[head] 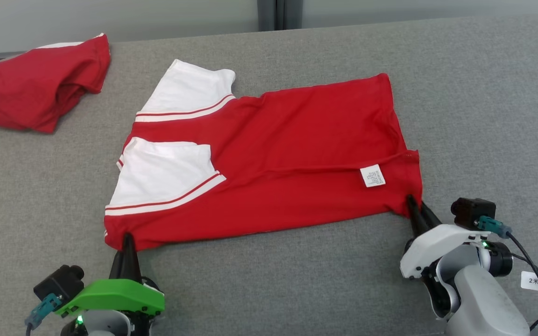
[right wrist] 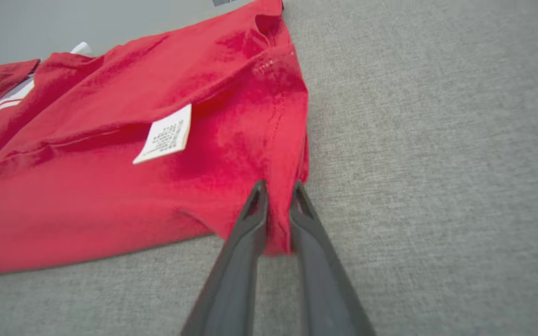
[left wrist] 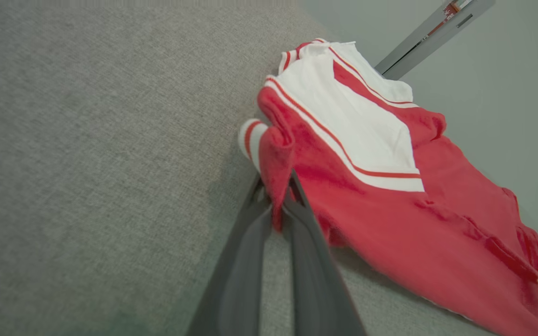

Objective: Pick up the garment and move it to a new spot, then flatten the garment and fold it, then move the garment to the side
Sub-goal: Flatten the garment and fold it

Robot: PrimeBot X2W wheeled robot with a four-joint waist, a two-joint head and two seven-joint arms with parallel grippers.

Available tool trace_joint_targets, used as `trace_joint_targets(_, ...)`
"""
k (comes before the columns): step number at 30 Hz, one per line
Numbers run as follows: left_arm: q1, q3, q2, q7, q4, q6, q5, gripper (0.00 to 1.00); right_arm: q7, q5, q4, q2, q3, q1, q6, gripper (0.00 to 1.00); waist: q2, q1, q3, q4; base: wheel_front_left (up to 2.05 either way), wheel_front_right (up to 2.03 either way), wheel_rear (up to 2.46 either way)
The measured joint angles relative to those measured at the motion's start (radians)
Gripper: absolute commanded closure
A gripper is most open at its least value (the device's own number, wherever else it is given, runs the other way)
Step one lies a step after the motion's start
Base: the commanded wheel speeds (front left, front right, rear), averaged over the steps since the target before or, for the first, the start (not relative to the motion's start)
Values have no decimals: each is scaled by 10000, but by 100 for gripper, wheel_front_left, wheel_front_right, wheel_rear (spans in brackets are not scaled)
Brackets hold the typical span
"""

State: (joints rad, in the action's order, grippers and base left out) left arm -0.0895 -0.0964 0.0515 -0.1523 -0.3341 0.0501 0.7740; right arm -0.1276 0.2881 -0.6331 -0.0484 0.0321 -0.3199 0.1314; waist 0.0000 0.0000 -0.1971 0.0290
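head, table: grey fabric-topped table point(head: 484, 93), carries everything.
head, garment: red garment point(head: 273, 154) lies spread flat over the table's middle, hem toward the table's right side.
head, sleeves: two white sleeves point(head: 161, 172) with red stripes, at the garment end toward the table's left side.
head, care label: white care label point(head: 372, 176) face up on the part of the garment nearer the table's right side.
head, left gripper: left gripper point(head: 128, 238) at the table's near left, fingers together, pinching the garment's near corner on the sleeve end.
head, right gripper: right gripper point(head: 411, 200) at the table's near right, fingers pinching the garment's near hem corner.
head, second red garment: second red garment point(head: 40, 86) bunched at the table's far left corner, well apart from the garment.
left wrist, left gripper: left gripper point(left wrist: 276, 179) clamped on a fold of red cloth, which sits between the two fingers.
left wrist, garment: garment point(left wrist: 390, 224) rests on the table point(left wrist: 87, 140); the pinched corner looks slightly raised off the table.
right wrist, right gripper: right gripper point(right wrist: 278, 186) closed on the hem corner, red cloth between the fingers.
right wrist, garment: garment point(right wrist: 110, 196) flat on the table point(right wrist: 437, 140), creased beside the care label point(right wrist: 165, 135).
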Motion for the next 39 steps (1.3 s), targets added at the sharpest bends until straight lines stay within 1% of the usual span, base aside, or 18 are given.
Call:
trace_joint_targets(4, 66, -27, 0, -121, 320, -130, 4, 100, -255, -270, 186, 8, -458, -35, 0, 100, 0, 0, 99, -5, 0, 0, 0)
trace_joint_targets(7, 315, -98, 2, -115, 700, -234, 82, 100, -284, -476, 740, -4, -830, 161, 2, 100, 0, 0, 153, -3, 0, 0, 0)
trace_joint_targets(9, 613, -196, 0, -29, 926, -251, 167, 100, -199, -579, 1214, -21, -1030, 595, 4, 100, 0, 0, 176, 1, 0, 0, 0)
trace_joint_targets(13, 1309, -282, -8, 104, 1057, -201, 359, 100, 109, -616, 2136, -13, -1204, 1557, 4, 100, 0, 0, 167, -31, 0, 0, 0)
trace_joint_targets(18, 1771, -326, -17, 105, 834, -27, 564, 100, 428, -378, 2782, 6, -1206, 2335, 4, 100, 0, 0, 124, -129, 0, 0, 0)
trace_joint_targets(19, 1788, -328, -21, 94, 759, 2, 612, 95, 476, -341, 2834, 6, -1187, 2400, 4, 100, 0, 0, 113, -151, 0, 0, 0)
trace_joint_targets(20, 1801, -332, -23, 46, 696, 23, 612, 64, 506, -337, 2878, 6, -1162, 2449, 4, 95, 0, 0, 106, -172, 0, 0, 0)
trace_joint_targets(21, 1816, -334, -25, -6, 667, 29, 612, 8, 518, -316, 2905, 8, -1141, 2483, 4, 64, 0, 0, 102, -189, 0, 0, 0)
trace_joint_targets(22, 1825, -316, -25, -82, 650, 31, 614, 0, 537, -253, 2936, 12, -1137, 2513, 4, 19, 0, 0, 99, -209, 0, 0, 0)
trace_joint_targets(23, 1840, -272, -29, -151, 671, 48, 619, 0, 548, -244, 2970, 12, -1143, 2539, 4, 0, 0, 0, 96, -227, 0, 0, 0)
trace_joint_targets(26, 1935, -25, 102, -359, 834, 136, 625, 0, 543, -247, 3135, -13, -1321, 2584, 0, 0, 0, 0, 73, -253, 0, 0, 0)
trace_joint_targets(31, 1649, 205, 836, -481, 1450, 297, 194, 0, 543, -405, 3687, -6, -1507, 2592, 0, 0, 0, 0, -14, -309, 0, 0, 0)
trace_joint_targets(36, -107, -360, 1939, 405, 2171, 387, -892, 0, 736, -617, 4276, -8, -1471, 2277, 0, 0, 0, 0, -239, -385, 0, 0, 0)
trace_joint_targets(39, -1519, -817, 2489, 1189, 2247, 276, -1442, 0, 842, -742, 4531, -10, -1296, 1889, 0, 0, 0, 0, -472, -432, 0, 0, 0)
